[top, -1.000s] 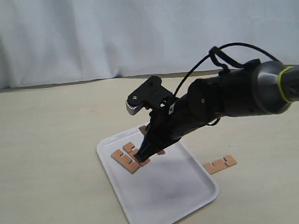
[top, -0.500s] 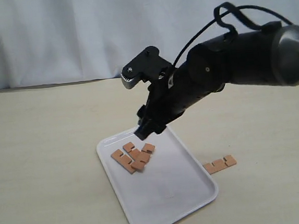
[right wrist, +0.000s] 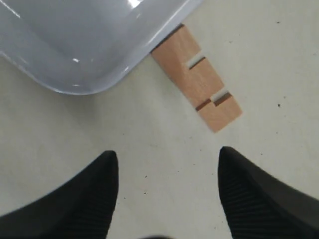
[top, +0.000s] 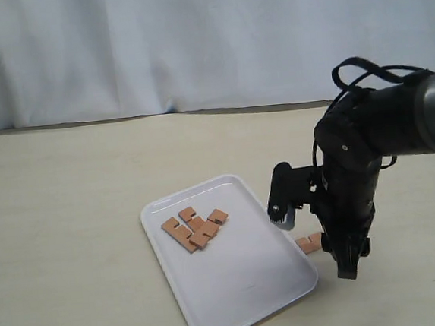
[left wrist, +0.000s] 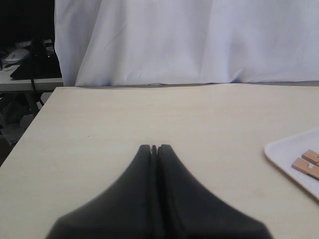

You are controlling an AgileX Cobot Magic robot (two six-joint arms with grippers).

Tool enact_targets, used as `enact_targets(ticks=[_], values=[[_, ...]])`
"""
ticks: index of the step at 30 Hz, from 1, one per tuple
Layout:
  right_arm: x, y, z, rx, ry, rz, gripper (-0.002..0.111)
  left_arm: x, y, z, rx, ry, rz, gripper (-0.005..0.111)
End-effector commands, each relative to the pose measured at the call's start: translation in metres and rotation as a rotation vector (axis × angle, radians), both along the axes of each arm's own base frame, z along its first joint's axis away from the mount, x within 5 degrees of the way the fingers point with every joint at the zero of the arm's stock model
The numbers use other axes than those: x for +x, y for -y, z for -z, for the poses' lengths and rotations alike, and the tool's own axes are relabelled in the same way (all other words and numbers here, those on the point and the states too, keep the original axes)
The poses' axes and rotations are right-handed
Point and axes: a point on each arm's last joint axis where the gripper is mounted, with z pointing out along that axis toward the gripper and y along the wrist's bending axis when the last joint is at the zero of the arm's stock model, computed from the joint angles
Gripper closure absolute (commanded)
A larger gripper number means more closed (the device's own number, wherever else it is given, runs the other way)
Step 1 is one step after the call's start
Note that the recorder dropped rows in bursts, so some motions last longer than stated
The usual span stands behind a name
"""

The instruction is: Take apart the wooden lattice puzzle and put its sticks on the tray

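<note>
The white tray [top: 244, 290] lies on the table with a loose pile of reddish-brown notched sticks [top: 195, 227] in its far left corner. No hash-shaped lattice puzzle shows, only separate sticks. One more stick [top: 310, 242] lies on the table just right of the tray, partly behind the right arm. My right gripper [top: 347, 270] points down at the table just in front of that stick [right wrist: 197, 79], open and holding nothing [right wrist: 168, 152], with the tray's corner [right wrist: 89, 45] beside it. My left gripper [left wrist: 154, 147] is shut and holding nothing, hovering left of the tray's edge [left wrist: 294, 149].
A white curtain [top: 192, 43] closes off the back of the pale table [top: 63, 222]. The left wrist view shows the table's left edge [left wrist: 30, 129] with dark clutter beyond it.
My right gripper left a stick on the tray's pile, rose, then swung right and down to the table beside the lone stick. The left arm stays out of the exterior view.
</note>
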Motion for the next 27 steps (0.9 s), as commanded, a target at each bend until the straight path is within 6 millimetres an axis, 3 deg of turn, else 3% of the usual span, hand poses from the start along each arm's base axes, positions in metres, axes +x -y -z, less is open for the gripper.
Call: enact_targets(ticks=[1, 11, 19, 23, 27], values=[[0.003, 0.005, 0.014, -0.042, -0.005, -0.106, 0.052, 0.000, 0.000, 0.000, -0.001, 0.005, -0.001, 0.107], [0.005, 0.010, 0.035, -0.125, -0.073, -0.171, 0.052, 0.000, 0.000, 0.000, -0.001, 0.005, -0.001, 0.107], [0.010, 0.019, 0.023, -0.160, -0.113, -0.118, 0.052, 0.000, 0.000, 0.000, -0.001, 0.009, -0.001, 0.107], [0.017, 0.032, 0.015, -0.089, -0.109, -0.056, 0.052, 0.000, 0.000, 0.000, -0.001, 0.009, -0.001, 0.107], [0.019, 0.040, 0.018, -0.053, -0.121, -0.202, 0.052, 0.000, 0.000, 0.000, -0.001, 0.009, -0.001, 0.107]])
